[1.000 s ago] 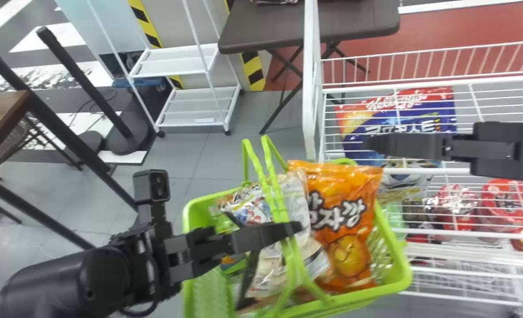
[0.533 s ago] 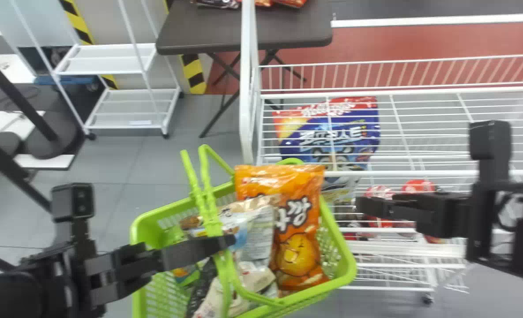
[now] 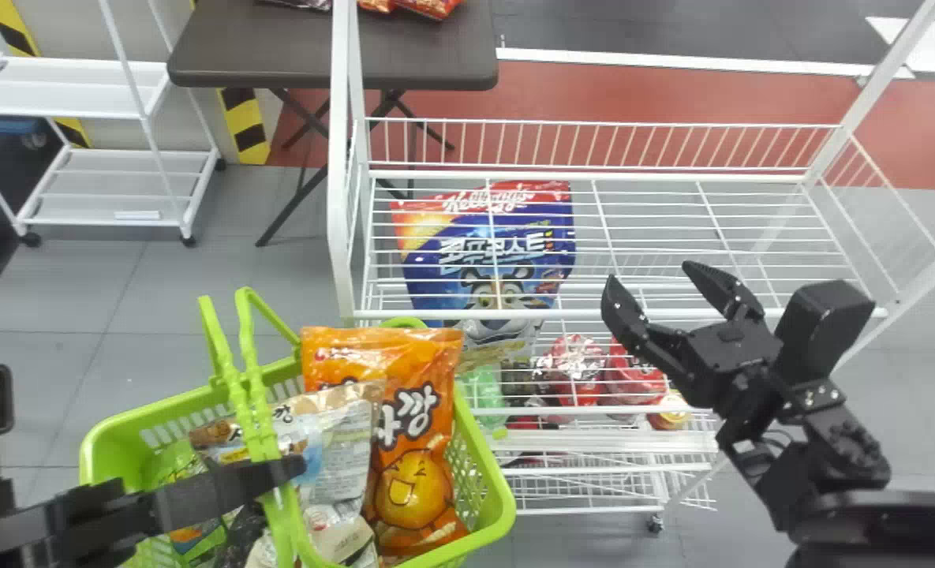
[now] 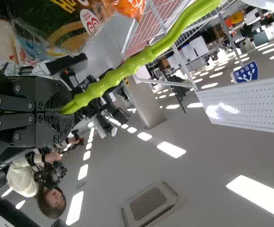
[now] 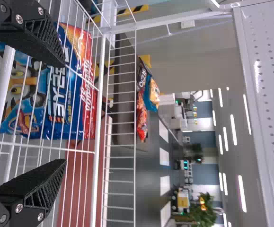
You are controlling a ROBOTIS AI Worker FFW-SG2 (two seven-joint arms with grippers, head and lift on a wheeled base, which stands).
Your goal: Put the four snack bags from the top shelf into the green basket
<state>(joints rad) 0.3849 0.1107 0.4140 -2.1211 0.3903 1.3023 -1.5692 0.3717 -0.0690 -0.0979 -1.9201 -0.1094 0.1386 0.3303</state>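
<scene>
We have the snack bags (image 3: 345,454) in the basket (image 3: 497,483), near left, orange one (image 3: 408,489) lengthwise near-to-far; left gripper (image 4: 66,112), clamped on the handle (image 4: 127,68), is closer, while right gripper (image 3: 650,274), spread and empty, sits right by the top shelf (image 3: 672,314), likely due to back off.

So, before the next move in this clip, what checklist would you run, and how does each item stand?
1. Left gripper closed on the green handle: ok.
2. Right gripper open, nothing held: ok.
3. Orange bag inside the green basket: ok, though its top reaches above the rim.
4. All four snack bags in the basket: cannot tell; the contents overlap too much to count.
5. Right gripper free of contact with the top shelf: cannot tell; it overlaps the front rail in the head view.
</scene>
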